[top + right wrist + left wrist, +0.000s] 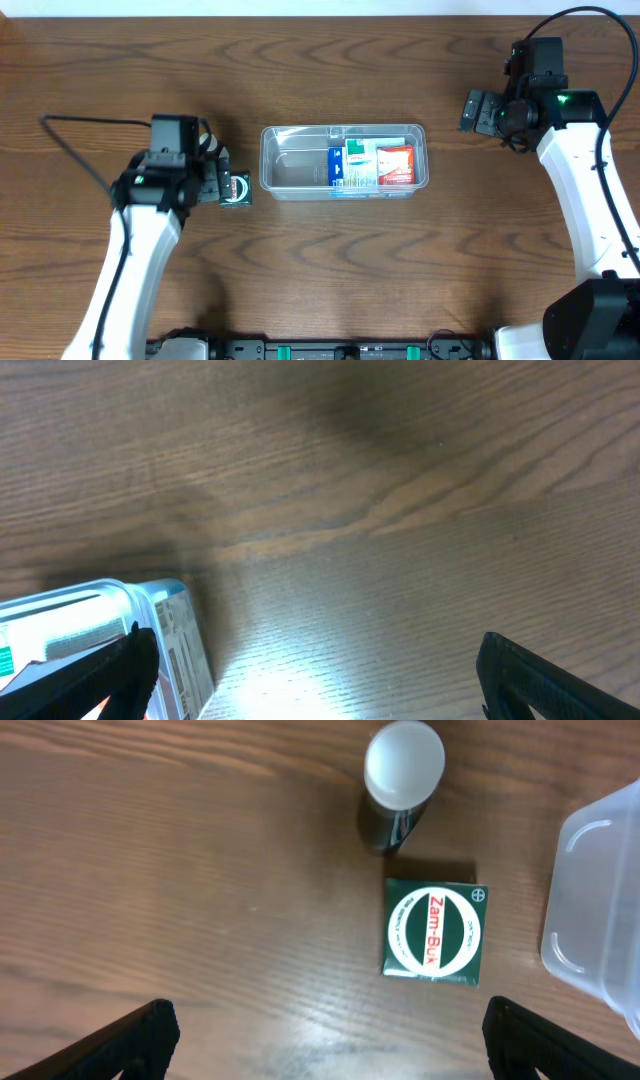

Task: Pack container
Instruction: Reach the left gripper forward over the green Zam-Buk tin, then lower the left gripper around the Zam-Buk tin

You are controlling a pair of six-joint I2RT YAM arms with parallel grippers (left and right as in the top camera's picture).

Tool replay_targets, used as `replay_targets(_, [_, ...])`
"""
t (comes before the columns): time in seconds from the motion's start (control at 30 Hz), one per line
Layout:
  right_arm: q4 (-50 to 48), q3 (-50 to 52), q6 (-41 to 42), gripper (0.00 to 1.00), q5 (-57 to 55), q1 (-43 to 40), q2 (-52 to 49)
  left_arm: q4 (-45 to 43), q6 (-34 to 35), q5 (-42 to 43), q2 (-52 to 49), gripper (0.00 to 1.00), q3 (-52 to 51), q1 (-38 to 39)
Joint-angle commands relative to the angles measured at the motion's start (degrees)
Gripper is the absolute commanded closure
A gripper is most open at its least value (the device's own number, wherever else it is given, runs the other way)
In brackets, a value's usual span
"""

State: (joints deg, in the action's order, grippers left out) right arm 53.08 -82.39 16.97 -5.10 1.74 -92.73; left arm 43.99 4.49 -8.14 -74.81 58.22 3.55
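The clear plastic container (275,170) lies at the table's middle, holding a blue-and-white box (345,165) and a red-and-white box (396,165) in its right half. Its corner shows in the left wrist view (600,920) and the right wrist view (150,615). A green Zam-Buk box (433,932) lies flat left of the container (237,189). A dark bottle with a white cap (402,765) stands just beyond it. My left gripper (325,1040) is open and empty, just short of the green box. My right gripper (310,680) is open and empty, right of the container.
A black cable (80,150) loops in the air along the left arm. The wooden table (330,280) extends around the container on all sides.
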Motion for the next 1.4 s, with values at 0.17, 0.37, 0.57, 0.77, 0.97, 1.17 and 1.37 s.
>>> replay_targets(0.17, [0.1, -0.5, 0.3, 0.01, -0.5, -0.1, -0.2, -4.2, 0.5, 6.6, -10.6, 0.02, 0.6, 0.0])
replay_targets(0.37, [0.1, -0.5, 0.3, 0.01, -0.5, -0.1, -0.2, -5.6, 0.5, 9.3, -13.4, 0.02, 0.3, 0.0])
replay_targets(0.57, [0.1, -0.5, 0.3, 0.01, -0.5, -0.1, -0.2, -8.2, 0.5, 10.1, -13.9, 0.02, -1.5, 0.0])
replay_targets(0.77, [0.1, -0.5, 0.4, 0.01, -0.5, -0.1, -0.2, -12.0, 0.7, 13.6, -13.9, 0.02, -5.6, 0.0])
replay_targets(0.97, [0.1, -0.5, 0.4, 0.01, -0.5, -0.1, -0.2, -13.3, 0.7, 13.6, -13.9, 0.02, -8.5, 0.0])
replay_targets(1.17, [0.1, -0.5, 0.3, 0.01, -0.5, -0.1, -0.2, -16.0, 0.7, 13.5, -13.9, 0.02, -9.6, 0.0])
replay_targets(1.37, [0.1, -0.5, 0.3, 0.01, -0.5, -0.1, -0.2, -19.7, 1.0, 13.6, -13.9, 0.02, -12.8, 0.0])
